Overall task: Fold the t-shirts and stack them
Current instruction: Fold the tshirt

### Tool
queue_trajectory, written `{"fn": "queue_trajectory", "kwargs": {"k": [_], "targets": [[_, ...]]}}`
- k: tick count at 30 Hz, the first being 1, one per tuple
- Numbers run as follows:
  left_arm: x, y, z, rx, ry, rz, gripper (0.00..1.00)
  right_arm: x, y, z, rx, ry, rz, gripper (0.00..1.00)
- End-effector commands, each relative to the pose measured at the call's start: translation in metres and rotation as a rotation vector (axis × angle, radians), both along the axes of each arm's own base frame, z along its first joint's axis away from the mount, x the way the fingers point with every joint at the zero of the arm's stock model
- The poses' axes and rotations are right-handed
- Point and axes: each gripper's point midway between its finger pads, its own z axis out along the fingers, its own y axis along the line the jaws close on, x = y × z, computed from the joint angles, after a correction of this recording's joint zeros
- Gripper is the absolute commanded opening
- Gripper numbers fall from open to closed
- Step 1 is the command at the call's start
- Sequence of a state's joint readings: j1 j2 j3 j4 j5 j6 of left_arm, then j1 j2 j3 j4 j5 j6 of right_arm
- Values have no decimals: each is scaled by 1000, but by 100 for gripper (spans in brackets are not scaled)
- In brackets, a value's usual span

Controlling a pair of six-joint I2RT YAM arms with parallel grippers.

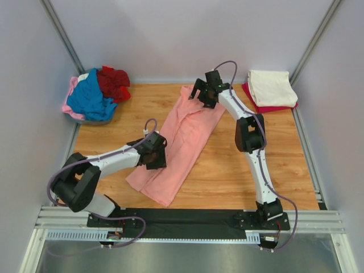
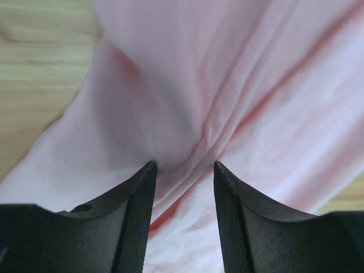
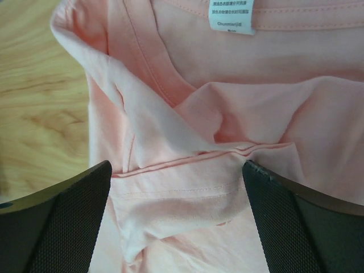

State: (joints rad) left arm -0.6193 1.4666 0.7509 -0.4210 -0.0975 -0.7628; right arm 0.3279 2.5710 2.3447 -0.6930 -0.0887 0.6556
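A salmon-pink t-shirt (image 1: 182, 142) lies crumpled lengthwise, slanting from the table's back middle to its front left. My left gripper (image 1: 154, 154) is down on the shirt's middle near the lower end. In the left wrist view its jaws (image 2: 182, 165) stand partly apart, and creases in the pink cloth (image 2: 227, 85) run together between the tips. My right gripper (image 1: 206, 96) hovers over the collar end. Its jaws (image 3: 176, 165) are wide open either side of a folded sleeve hem (image 3: 187, 187), with the neck label (image 3: 231, 16) beyond.
A heap of blue (image 1: 91, 96), dark red (image 1: 114, 82) and pale pink (image 1: 71, 94) shirts sits at the back left corner. A folded cream shirt (image 1: 272, 86) lies on a dark red one (image 1: 267, 107) at the back right. Walls close in three sides.
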Motion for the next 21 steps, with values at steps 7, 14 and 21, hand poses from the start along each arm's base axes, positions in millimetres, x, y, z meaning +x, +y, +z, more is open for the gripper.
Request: {"fn": "queue_trajectory", "kwargs": {"k": [7, 14, 21], "targets": [[-39, -110, -5, -210, 113, -124, 52, 30, 80, -16, 260, -140, 206, 100], [-41, -144, 10, -152, 105, -200, 52, 42, 62, -34, 281, -143, 157, 99], [-48, -120, 27, -93, 93, -145, 53, 43, 50, -33, 257, -147, 136, 100]]}}
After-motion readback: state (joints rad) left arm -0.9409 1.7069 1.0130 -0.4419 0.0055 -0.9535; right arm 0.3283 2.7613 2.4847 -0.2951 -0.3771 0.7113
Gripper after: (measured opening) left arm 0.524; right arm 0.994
